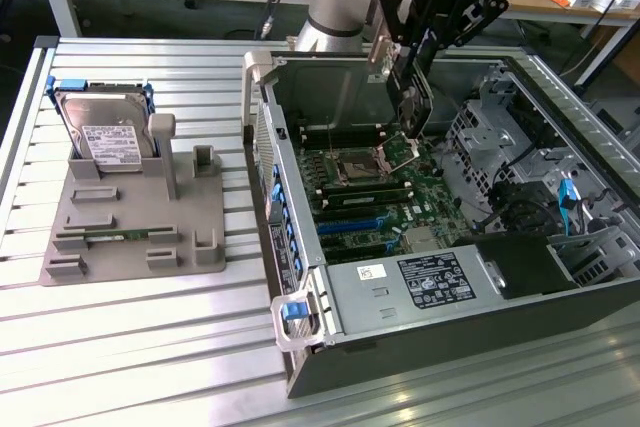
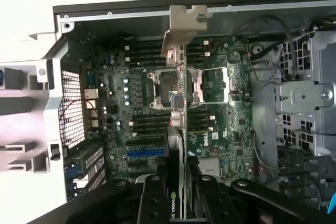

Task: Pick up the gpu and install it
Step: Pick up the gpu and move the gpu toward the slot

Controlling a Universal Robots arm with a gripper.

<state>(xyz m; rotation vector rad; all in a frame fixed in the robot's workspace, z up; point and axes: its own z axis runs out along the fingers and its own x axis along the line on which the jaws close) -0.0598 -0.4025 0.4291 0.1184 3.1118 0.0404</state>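
Black tool (image 1: pixel 412 47) clamped on thin flat gpu (image 1: pixel 415 112) | silver bracket (image 1: pixel 383 59) | over green motherboard (image 1: pixel 395 202)

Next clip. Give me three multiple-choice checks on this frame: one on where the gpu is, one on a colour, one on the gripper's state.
1. Where is the gpu?
A. lying on the grey fixture
B. held over the motherboard of the open computer case
C. flat on the table beside the case

2. What colour is the frame around the hard drive?
A. blue
B. red
C. yellow

3. What state is the gripper in?
A. open and empty
B. shut on the hard drive
C. shut on the gpu

Answers: 1 B, the card hangs on edge above the board. 2 A, blue rails flank the drive. 3 C, the wrist view shows the card clamped in it.
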